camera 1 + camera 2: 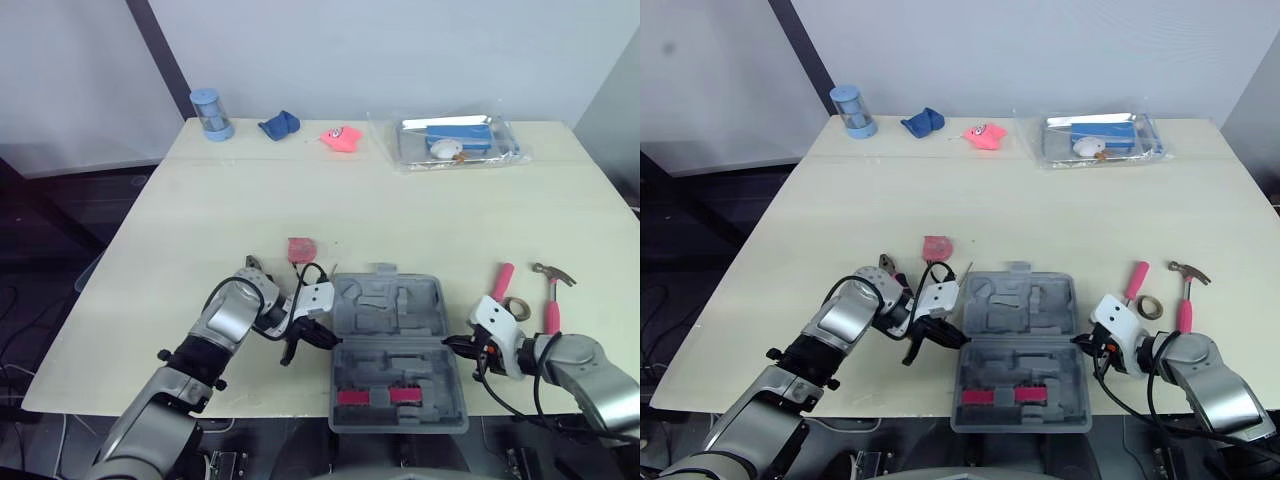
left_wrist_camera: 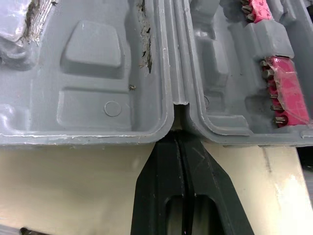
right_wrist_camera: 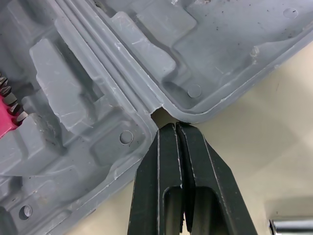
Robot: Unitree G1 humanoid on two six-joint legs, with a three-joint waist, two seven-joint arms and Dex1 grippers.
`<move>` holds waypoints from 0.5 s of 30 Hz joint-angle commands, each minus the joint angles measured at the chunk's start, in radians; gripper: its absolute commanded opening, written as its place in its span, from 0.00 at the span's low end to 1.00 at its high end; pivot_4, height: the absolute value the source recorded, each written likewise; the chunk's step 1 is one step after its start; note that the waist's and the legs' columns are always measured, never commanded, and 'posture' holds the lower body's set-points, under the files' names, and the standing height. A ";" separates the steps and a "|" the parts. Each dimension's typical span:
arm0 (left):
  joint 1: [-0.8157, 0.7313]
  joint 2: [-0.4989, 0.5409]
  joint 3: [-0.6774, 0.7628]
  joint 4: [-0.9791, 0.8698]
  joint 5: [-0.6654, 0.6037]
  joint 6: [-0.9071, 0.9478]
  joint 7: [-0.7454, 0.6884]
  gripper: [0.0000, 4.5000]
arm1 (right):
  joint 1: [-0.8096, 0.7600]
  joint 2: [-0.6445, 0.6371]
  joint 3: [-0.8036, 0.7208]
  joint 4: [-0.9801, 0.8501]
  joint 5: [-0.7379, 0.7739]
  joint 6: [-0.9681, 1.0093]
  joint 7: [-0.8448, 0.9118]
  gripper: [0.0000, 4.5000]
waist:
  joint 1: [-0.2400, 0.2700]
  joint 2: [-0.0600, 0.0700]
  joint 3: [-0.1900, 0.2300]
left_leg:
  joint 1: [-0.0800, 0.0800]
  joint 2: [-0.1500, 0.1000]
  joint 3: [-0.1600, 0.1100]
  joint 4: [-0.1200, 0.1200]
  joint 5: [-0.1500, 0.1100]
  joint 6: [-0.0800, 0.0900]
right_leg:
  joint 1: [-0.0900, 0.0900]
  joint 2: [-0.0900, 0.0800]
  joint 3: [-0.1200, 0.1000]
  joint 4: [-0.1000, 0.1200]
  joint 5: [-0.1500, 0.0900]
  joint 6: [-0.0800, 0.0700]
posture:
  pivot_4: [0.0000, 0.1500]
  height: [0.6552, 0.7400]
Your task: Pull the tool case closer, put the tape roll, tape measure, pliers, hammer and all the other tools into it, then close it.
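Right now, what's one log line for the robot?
tool case open | left gripper shut at hinge | right gripper shut at hinge | hammer, tape roll outside

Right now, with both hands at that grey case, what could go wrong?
The open grey plastic tool case already seems to overhang the table's near edge; pulling further might tip it off. The left hand and right hand are shut, only touching its hinge notches, so they may slip. The right arm could nudge the pink-handled hammer.
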 commanded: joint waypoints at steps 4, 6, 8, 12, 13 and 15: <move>-0.001 -0.005 -0.034 -0.054 -0.047 -0.004 -0.009 0.00 | 0.012 -0.003 -0.007 -0.073 0.048 0.011 0.009 0.01 | -0.001 0.000 0.000 | 0.000 0.000 0.000 0.000 0.000 0.000 | 0.000 0.000 0.000 0.000 0.000 0.000 | 1.00 1.00; 0.000 -0.002 -0.039 -0.056 -0.050 -0.005 -0.010 0.00 | 0.013 -0.003 -0.007 -0.074 0.050 0.013 0.008 0.01 | -0.001 0.000 0.000 | 0.000 0.000 0.000 0.000 -0.002 0.003 | 0.000 0.000 0.000 0.000 0.000 0.000 | 1.00 1.00; 0.002 0.005 -0.045 -0.060 -0.053 -0.008 -0.016 0.00 | 0.014 -0.005 -0.004 -0.074 0.053 0.017 0.008 0.01 | -0.001 0.000 0.000 | 0.000 0.000 0.000 0.000 -0.002 0.003 | 0.000 0.000 0.000 0.000 0.000 0.000 | 1.00 1.00; 0.007 0.013 -0.056 -0.067 -0.056 -0.011 -0.019 0.00 | 0.022 -0.006 0.005 -0.074 0.053 0.019 0.006 0.01 | 0.000 0.000 0.000 | 0.000 0.000 0.000 0.000 -0.002 0.003 | 0.000 0.000 0.000 0.000 0.000 0.000 | 1.00 1.00; 0.008 0.015 -0.058 -0.070 -0.057 -0.010 -0.019 0.00 | 0.023 -0.006 0.006 -0.074 0.054 0.020 0.005 0.01 | -0.001 0.000 0.000 | 0.000 0.000 0.000 0.000 -0.002 0.003 | 0.000 0.000 0.000 0.000 0.000 0.000 | 1.00 1.00; 0.010 0.016 -0.061 -0.074 -0.060 -0.007 -0.018 0.00 | 0.027 -0.006 0.009 -0.077 0.055 0.022 0.005 0.01 | -0.001 0.000 0.000 | 0.000 0.000 0.000 0.000 -0.002 0.003 | 0.000 0.000 0.000 0.000 0.000 0.000 | 1.00 1.00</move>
